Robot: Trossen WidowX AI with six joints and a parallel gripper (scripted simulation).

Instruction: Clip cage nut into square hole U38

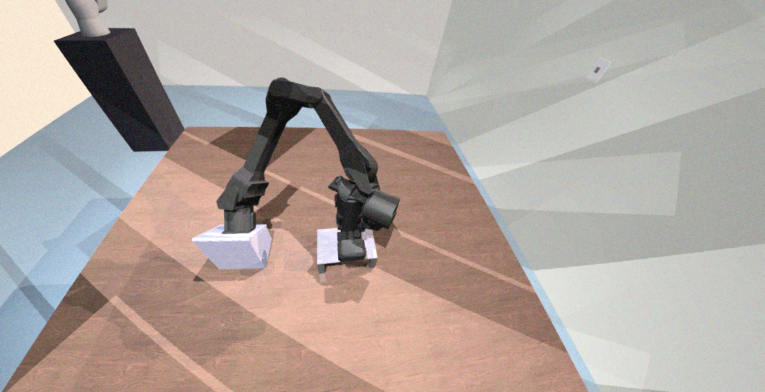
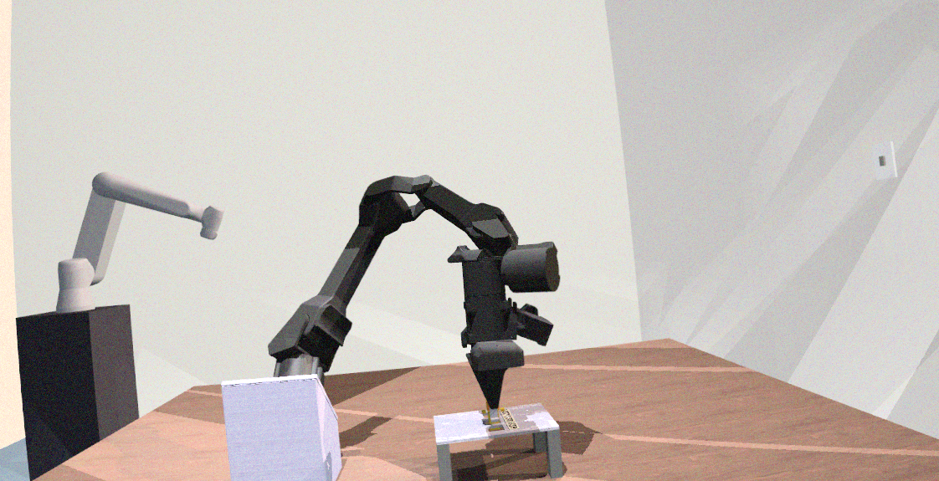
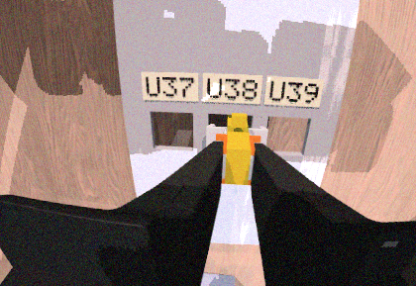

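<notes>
The cage nut [image 3: 238,163] has a yellow body, orange parts at its sides and pale flanges. My gripper [image 3: 237,152] [image 2: 492,406] is shut on it, one black finger at each side. The rail plate [image 3: 163,47] [image 2: 453,426] [image 1: 326,245] is pale and stands on short legs. The square hole U38 [image 3: 216,120] shows as a dark strip behind the nut, below its label [image 3: 232,89]. The nut is low over the plate and covers most of this hole. Whether its wings are inside the hole or it touches the plate is hidden. In the top view the arm hides the nut.
Hole U37 [image 3: 172,131] and hole U39 [image 3: 288,134] flank U38, left and right in the wrist view. The arm's pale angular base block [image 1: 235,252] [image 2: 272,428] stands left of the plate on the wooden table [image 1: 299,330]. A grey arm on a black pedestal [image 1: 125,89] stands at the back left.
</notes>
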